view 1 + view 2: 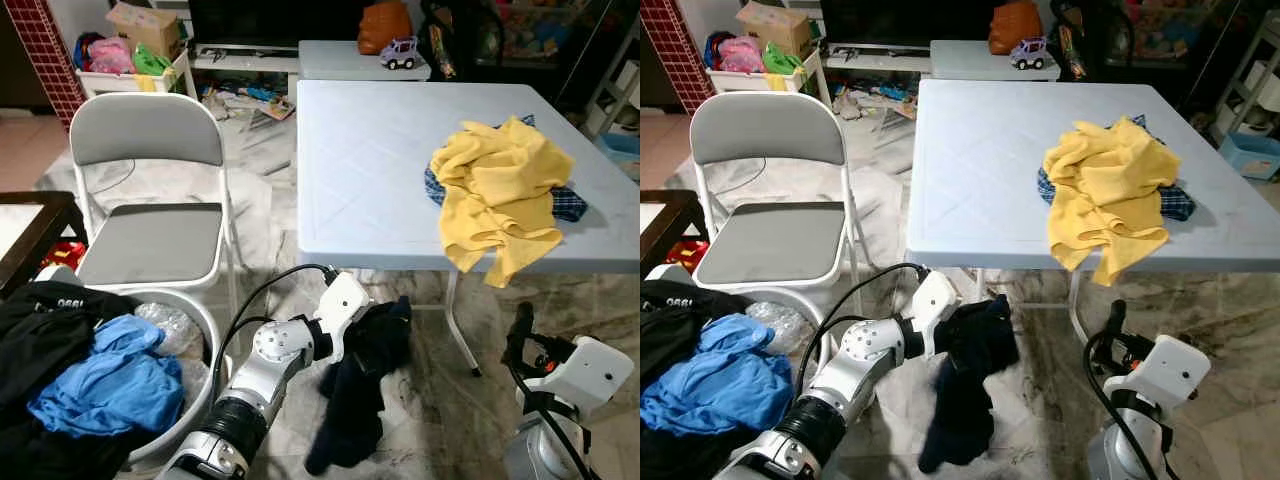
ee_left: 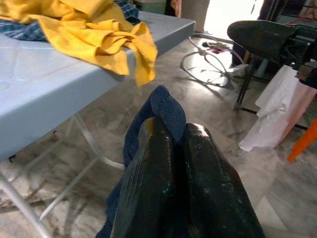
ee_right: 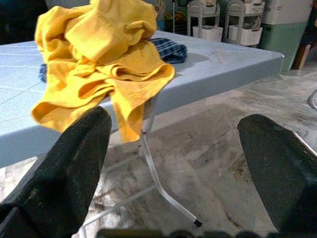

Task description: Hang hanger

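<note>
Two grippers appeared at the near edge of the scene. The left gripper (image 2: 173,144) had its black fingers (image 2: 148,168) pressed together on a fold of a dark navy garment (image 1: 362,380), which hung from the pinch well above the marble floor (image 1: 430,380) just in front of the table. The right gripper (image 3: 173,148) was raised low at the right, its two fingers spread wide apart and holding nothing, aimed toward the table's near edge. No hanger could be made out in any view.

Beside the left arm, at the near left, stood a round laundry basket (image 1: 205,330) heaped with a blue cloth (image 1: 105,385) and black clothing (image 1: 40,320). Just behind the basket stood a grey folding chair (image 1: 150,190), its seat bare, with a dark wooden table corner (image 1: 35,225) to its left.

To the right of the chair stood a pale blue folding table (image 1: 370,170). A yellow garment (image 1: 500,195) lay crumpled near the middle of the table's front, one end drooping over the near edge, and it rested on top of a blue checked cloth (image 1: 568,205).

Farther back, a second, smaller table (image 1: 340,60) carried a toy car (image 1: 399,53) and an orange bag (image 1: 384,26). At the far left sat a white bin of toys (image 1: 125,65) with a cardboard box (image 1: 145,25) above it.
</note>
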Robot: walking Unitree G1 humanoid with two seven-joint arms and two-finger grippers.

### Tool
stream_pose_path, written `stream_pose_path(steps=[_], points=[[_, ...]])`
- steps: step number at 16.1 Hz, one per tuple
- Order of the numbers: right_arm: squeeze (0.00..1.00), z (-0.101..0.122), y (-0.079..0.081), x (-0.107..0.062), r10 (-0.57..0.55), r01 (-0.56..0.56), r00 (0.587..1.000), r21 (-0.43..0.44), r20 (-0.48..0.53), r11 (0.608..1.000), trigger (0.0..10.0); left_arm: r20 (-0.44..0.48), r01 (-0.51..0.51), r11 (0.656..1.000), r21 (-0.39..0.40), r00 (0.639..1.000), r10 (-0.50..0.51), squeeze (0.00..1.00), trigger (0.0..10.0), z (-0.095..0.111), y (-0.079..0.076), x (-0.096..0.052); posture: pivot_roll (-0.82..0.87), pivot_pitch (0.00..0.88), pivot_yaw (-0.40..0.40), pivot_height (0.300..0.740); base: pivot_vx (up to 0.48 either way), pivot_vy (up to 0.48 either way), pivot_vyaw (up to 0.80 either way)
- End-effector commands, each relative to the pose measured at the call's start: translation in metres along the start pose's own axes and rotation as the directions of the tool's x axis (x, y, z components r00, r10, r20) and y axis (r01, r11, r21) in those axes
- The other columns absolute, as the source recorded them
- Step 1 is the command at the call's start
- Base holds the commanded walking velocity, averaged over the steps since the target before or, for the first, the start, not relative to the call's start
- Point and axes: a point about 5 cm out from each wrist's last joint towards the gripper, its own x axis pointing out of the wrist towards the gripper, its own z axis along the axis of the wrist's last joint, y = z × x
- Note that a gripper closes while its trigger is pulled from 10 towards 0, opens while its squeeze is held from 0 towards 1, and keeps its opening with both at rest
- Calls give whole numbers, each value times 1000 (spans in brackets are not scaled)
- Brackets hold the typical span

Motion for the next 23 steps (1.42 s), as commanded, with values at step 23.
stream_pose_path(steps=[23], points=[[0, -2, -11, 3, -21, 21, 1000, -42, -6, 999, 10000, 17, -60, 998, 10, 998, 60, 0, 10000, 6, 2, 11, -90, 0, -41, 740, 42, -326, 0]])
